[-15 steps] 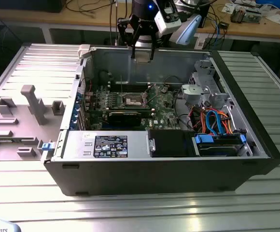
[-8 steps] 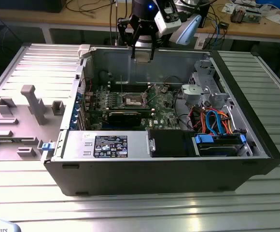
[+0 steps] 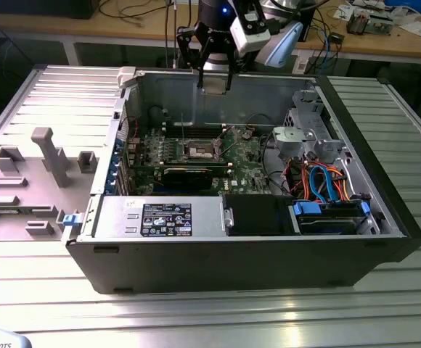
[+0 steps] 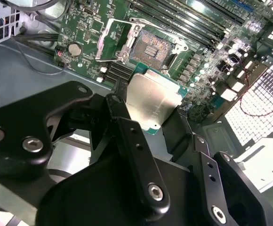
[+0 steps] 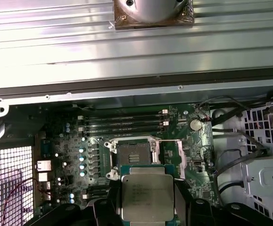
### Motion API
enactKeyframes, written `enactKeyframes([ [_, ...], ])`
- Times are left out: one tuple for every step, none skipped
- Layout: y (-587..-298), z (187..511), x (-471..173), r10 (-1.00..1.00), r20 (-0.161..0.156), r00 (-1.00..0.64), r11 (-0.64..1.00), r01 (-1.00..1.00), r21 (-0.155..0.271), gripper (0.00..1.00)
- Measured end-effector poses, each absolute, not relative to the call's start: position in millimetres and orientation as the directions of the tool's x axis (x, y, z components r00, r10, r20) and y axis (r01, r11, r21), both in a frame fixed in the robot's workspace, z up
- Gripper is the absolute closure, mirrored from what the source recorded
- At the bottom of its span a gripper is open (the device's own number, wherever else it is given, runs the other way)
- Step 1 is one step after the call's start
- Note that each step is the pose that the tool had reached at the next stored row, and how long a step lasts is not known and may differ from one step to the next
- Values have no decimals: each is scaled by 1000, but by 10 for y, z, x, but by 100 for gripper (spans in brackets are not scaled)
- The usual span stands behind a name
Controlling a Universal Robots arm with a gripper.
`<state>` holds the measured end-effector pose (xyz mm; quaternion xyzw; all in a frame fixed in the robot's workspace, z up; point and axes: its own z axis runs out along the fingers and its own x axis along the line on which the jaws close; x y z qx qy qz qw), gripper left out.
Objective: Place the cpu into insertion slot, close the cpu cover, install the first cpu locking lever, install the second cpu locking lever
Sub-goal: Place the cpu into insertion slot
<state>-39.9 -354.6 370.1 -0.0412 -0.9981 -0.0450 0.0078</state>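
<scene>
Open black computer case point(image 3: 232, 261) on a ribbed metal bench point(image 3: 196, 319). Inside, green motherboard point(image 3: 248, 156) lying flat, with long black memory slots point(image 5: 122, 122) and a round coin battery point(image 5: 195, 124) on it. Orange and blue cables point(image 3: 325, 181) toward the exterior view's right. Grey moulded tray point(image 3: 22, 188) beside the case, at the exterior view's left.

The cpu point(image 5: 147, 197), partly out of sight
It runs off the first wrist view's edge; in the second wrist view a black finger point(image 4: 135, 150) covers its near side.
</scene>
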Motion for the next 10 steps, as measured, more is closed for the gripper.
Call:
enactKeyframes([
  [-3546,3701,-399,87,19,-996,992,88,89,46],
  [-3546,3700,-399,94,19,-995,991,95,89,46],
  [-3546,3700,-399,100,19,-995,991,102,89,46],
  [-3546,3699,-399,109,19,-994,990,110,89,46],
  [-3546,3698,-399,119,19,-993,989,120,89,46],
  [-3546,3697,-399,125,19,-992,988,126,89,46],
  [-3546,3696,-399,129,19,-992,988,130,89,46],
  [-3546,3696,-399,133,19,-991,987,135,89,46],
  [-3546,3695,-399,137,19,-990,986,138,89,46],
  [-3546,3695,-399,142,19,-990,986,143,89,46],
])
